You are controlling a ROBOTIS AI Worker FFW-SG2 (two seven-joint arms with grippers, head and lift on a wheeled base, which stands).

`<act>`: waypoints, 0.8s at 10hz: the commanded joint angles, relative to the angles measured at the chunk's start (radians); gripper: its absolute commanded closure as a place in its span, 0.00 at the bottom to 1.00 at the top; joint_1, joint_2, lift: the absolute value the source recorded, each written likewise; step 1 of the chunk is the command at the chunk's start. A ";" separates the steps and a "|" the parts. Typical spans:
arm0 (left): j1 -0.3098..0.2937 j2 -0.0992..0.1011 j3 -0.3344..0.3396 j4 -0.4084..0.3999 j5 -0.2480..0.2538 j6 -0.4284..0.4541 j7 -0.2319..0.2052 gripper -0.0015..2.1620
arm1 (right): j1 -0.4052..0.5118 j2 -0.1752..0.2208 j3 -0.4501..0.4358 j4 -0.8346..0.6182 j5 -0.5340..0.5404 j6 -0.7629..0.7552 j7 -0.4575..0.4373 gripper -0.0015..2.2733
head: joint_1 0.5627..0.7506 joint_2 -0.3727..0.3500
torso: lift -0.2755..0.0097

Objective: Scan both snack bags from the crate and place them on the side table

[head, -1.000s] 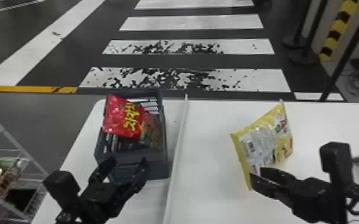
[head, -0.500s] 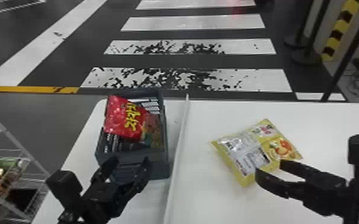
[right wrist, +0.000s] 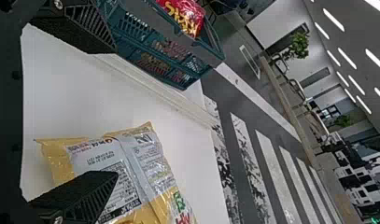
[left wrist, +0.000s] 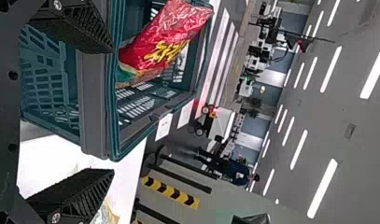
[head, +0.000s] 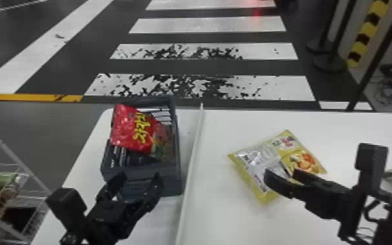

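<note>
"What's at the far left of the head view?"

"A wire rack (head: 22, 166). Then the left gripper (head: 139, 183), open, at the near side of the crate (head: 146, 172)."

"And in the crate?"

"The red snack bag (head: 130, 128), lying aslant (the left wrist view adds the crate's slotted inner walls)."

"Farther right?"

"A pale divider strip (head: 190, 166) across the white table (head: 218, 211), then the yellow snack bag (head: 254, 159), flat on the tabletop."

"Which side of it is up?"

"The head view gives me a food picture; the right wrist view, a panel of small print (far easier to make out there)."

"The right gripper (head: 282, 176)?"

"At the yellow bag's near right side, fingers spread, gripping nothing. Whether it touches the bag, I can't tell."
</note>
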 commanded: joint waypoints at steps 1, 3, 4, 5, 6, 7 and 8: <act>0.000 0.000 0.000 0.000 0.000 0.000 0.000 0.04 | -0.047 0.021 0.050 0.042 0.003 -0.004 -0.049 0.03 | 0.70 0.69 | 0.63; 0.003 -0.002 0.000 -0.003 0.000 0.000 0.000 0.04 | -0.079 0.035 0.082 0.071 0.002 -0.007 -0.081 0.03 | 0.70 0.71 | 0.63; 0.005 -0.002 0.000 -0.003 0.000 0.000 0.000 0.04 | -0.087 0.035 0.082 0.074 0.014 -0.023 -0.064 0.08 | 0.70 0.73 | 0.63; 0.005 -0.002 0.000 0.000 0.000 0.000 0.000 0.04 | -0.087 0.035 0.081 0.075 0.019 -0.026 -0.047 0.33 | 0.70 0.74 | 0.63; 0.005 -0.002 0.000 0.000 0.000 0.000 0.000 0.04 | -0.088 0.035 0.084 0.074 0.039 -0.017 -0.054 0.79 | 0.70 0.74 | 0.63; 0.005 -0.002 0.002 0.000 0.000 0.000 0.000 0.04 | -0.088 0.035 0.085 0.072 0.054 -0.007 -0.063 0.99 | 0.70 0.74 | 0.63; 0.005 -0.002 0.002 0.000 0.000 0.000 0.000 0.04 | -0.088 0.035 0.085 0.072 0.051 -0.007 -0.061 0.99 | 0.70 0.74 | 0.63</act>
